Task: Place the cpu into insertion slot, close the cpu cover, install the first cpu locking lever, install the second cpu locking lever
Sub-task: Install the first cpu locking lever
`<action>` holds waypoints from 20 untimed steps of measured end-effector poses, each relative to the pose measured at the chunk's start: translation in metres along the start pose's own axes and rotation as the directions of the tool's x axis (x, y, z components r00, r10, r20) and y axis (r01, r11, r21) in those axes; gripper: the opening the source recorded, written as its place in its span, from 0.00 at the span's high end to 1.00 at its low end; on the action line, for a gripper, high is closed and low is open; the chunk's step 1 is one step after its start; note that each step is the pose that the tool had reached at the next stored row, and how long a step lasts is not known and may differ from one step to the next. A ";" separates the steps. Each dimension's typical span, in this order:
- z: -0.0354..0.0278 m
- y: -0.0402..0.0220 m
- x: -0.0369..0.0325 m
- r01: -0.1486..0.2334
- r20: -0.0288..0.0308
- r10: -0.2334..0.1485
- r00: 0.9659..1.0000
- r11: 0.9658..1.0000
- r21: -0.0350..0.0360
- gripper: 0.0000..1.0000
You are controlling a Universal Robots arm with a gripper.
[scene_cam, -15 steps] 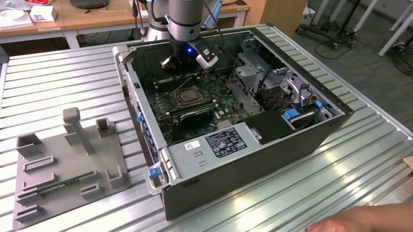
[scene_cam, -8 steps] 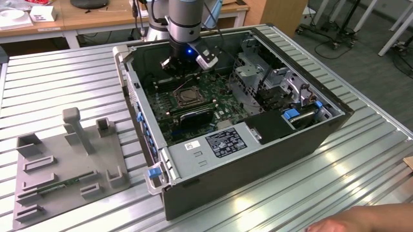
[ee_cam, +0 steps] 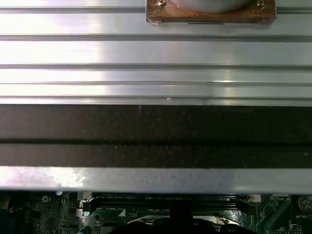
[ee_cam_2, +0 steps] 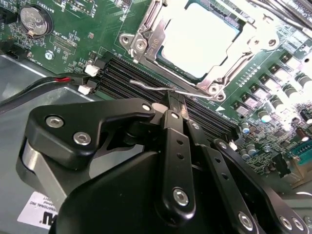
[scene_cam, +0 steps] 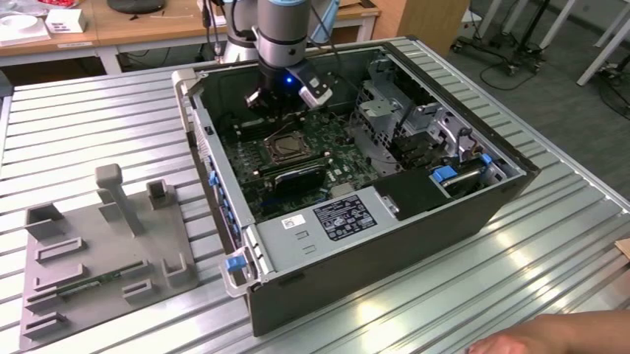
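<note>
I hold the gripper [ee_cam_2: 173, 100], fingers pressed together, at the loose locking lever [ee_cam_2: 146, 85] on the insertion slot's [ee_cam_2: 127, 40] far side, likely to push it; the cpu [ee_cam_2: 200, 39] sits seated under its lowered cpu cover [ee_cam_2: 155, 46].

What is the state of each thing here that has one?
cpu: in place, lying flat.
cpu cover: closed over the cpu.
locking lever: raised at an angle off the cover's edge; not latched.
gripper: shut, tip at the locking lever.
computer case: side open.
</note>
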State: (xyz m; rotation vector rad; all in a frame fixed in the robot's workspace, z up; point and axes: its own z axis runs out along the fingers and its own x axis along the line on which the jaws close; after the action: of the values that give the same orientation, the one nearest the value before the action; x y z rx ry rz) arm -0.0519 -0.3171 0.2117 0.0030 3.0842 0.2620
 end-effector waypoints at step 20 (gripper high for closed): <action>0.0042 -0.0008 -0.0046 0.000 0.000 0.000 1.000 1.000 0.000 0.90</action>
State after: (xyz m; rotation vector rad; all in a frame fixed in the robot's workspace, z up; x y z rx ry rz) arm -0.0471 -0.3172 0.2076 0.0028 3.0843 0.2620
